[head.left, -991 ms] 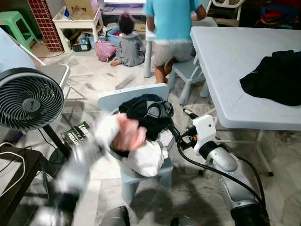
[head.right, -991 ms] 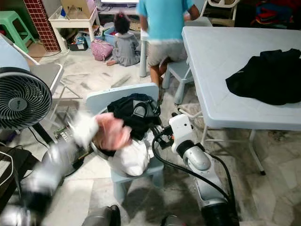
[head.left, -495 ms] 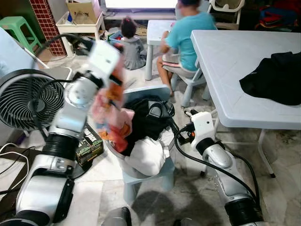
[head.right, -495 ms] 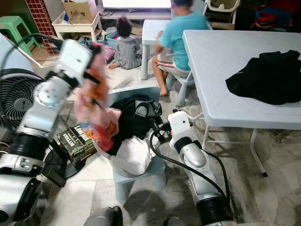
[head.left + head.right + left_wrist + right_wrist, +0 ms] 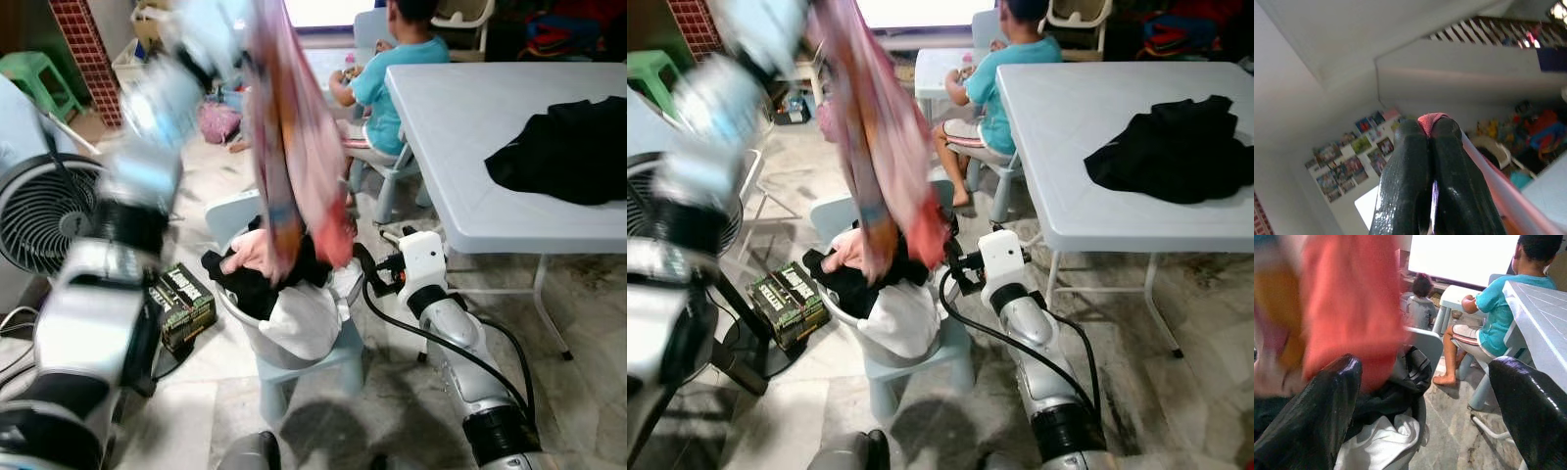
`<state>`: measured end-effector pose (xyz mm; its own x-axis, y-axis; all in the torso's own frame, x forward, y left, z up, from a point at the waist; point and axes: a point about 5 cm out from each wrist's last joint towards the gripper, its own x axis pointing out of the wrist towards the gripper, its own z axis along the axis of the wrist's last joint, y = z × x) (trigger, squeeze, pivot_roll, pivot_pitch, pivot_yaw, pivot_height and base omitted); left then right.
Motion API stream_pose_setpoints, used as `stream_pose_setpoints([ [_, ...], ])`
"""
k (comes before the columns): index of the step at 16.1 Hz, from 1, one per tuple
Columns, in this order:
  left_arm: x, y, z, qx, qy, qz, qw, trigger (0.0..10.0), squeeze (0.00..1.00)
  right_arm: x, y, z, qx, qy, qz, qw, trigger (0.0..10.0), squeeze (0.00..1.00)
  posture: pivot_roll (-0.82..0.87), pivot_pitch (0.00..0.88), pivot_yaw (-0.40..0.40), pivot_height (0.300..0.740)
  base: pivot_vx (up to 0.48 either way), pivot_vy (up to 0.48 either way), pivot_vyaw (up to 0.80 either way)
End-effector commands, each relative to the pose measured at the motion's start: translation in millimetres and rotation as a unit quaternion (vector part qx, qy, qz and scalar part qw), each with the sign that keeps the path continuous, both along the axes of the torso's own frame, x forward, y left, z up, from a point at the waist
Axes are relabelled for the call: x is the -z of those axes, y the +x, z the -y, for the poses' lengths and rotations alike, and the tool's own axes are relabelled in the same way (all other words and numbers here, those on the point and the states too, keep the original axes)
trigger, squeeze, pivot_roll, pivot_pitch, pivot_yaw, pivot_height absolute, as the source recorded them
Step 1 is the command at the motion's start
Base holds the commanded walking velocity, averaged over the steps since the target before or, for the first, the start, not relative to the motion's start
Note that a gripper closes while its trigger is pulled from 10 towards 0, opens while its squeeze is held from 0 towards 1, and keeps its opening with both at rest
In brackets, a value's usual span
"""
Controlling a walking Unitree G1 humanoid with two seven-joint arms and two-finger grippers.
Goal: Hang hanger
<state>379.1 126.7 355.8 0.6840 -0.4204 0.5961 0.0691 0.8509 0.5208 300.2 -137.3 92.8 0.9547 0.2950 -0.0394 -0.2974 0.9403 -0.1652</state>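
Note:
My left gripper (image 5: 1430,128) is raised high overhead, shut on the top edge of a long pink and orange garment (image 5: 294,147). The garment hangs down, blurred by motion, with its lower end just above the laundry basket (image 5: 227,304). The basket sits on a small pale blue chair (image 5: 328,357) and holds black clothes (image 5: 250,289) and a white cloth (image 5: 304,323). My right gripper (image 5: 1430,382) stands open beside the basket's right side, nothing between its fingers (image 5: 370,269).
A standing fan (image 5: 44,211) is at my left, with a green box (image 5: 181,299) on the floor by it. A white table (image 5: 460,127) carrying a black garment (image 5: 568,157) is at the right. A person in a teal shirt (image 5: 387,78) sits beyond the chair.
My left arm has swung upward, pulling the pink garment out of the basket until it hangs full length. The right arm has barely moved. The person has sat down.

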Motion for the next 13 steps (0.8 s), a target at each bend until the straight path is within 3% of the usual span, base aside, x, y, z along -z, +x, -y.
stream_pose_setpoints([
  [1,23.9,7.5,-0.2,0.000,0.019,-0.053,0.998,0.0,0.00,-3.1,2.0,-0.5,0.002,0.002,0.007,1.000,10.0,0.00,0.04,0.000,0.088,0.740,0.000,0.000,0.00],
  [4,113.1,15.2,-0.9,-0.001,0.103,-0.225,0.969,0.0,0.00,0.1,-2.9,5.8,0.008,-0.004,0.002,1.000,10.0,0.00,0.03,0.000,0.075,0.740,0.000,0.000,0.00],
  [5,153.1,11.4,-6.2,-0.008,0.121,-0.294,0.948,0.0,0.00,2.3,-5.6,7.3,0.006,-0.007,-0.003,1.000,10.0,0.00,0.03,0.000,0.069,0.740,0.000,0.000,0.00],
  [6,180.6,6.3,-10.8,-0.016,0.121,-0.340,0.933,0.0,0.00,3.6,-8.2,8.6,0.003,-0.009,-0.005,1.000,10.0,0.00,0.02,0.000,0.060,0.740,0.000,0.000,0.00],
  [8,209.2,-6.3,-11.9,-0.023,0.097,-0.361,0.927,0.0,0.00,3.1,-11.8,11.1,0.001,-0.011,-0.008,1.000,10.0,0.00,0.02,0.006,0.044,0.740,0.000,0.000,0.00],
  [9,215.8,-9.2,-12.0,-0.028,0.088,-0.369,0.925,2.9,0.00,3.3,-12.3,11.3,0.000,-0.011,-0.010,1.000,10.0,0.00,0.02,0.010,0.036,0.740,0.000,0.000,0.00],
  [10,224.2,-13.2,-12.3,-0.034,0.081,-0.377,0.922,8.0,0.00,2.8,-13.0,11.7,-0.001,-0.011,-0.010,1.000,10.0,0.00,0.01,0.017,0.031,0.740,0.000,0.000,0.00],
  [11,234.9,-18.4,-14.9,-0.047,0.073,-0.381,0.921,7.8,0.00,1.3,-12.9,11.6,0.000,-0.007,-0.008,1.000,10.0,0.00,0.01,0.024,0.026,0.740,0.000,0.000,0.00],
  [12,240.1,-20.4,-16.2,-0.053,0.069,-0.387,0.918,10.0,0.00,0.6,-13.4,11.9,0.001,-0.006,-0.008,1.000,10.0,0.00,0.01,0.028,0.022,0.740,0.000,0.000,0.00],
  [13,250.8,-22.4,-19.1,-0.071,0.064,-0.409,0.908,10.0,0.00,0.0,-14.0,12.1,0.001,-0.006,-0.009,1.000,10.0,0.00,0.01,0.032,0.020,0.740,0.000,0.000,0.00],
])
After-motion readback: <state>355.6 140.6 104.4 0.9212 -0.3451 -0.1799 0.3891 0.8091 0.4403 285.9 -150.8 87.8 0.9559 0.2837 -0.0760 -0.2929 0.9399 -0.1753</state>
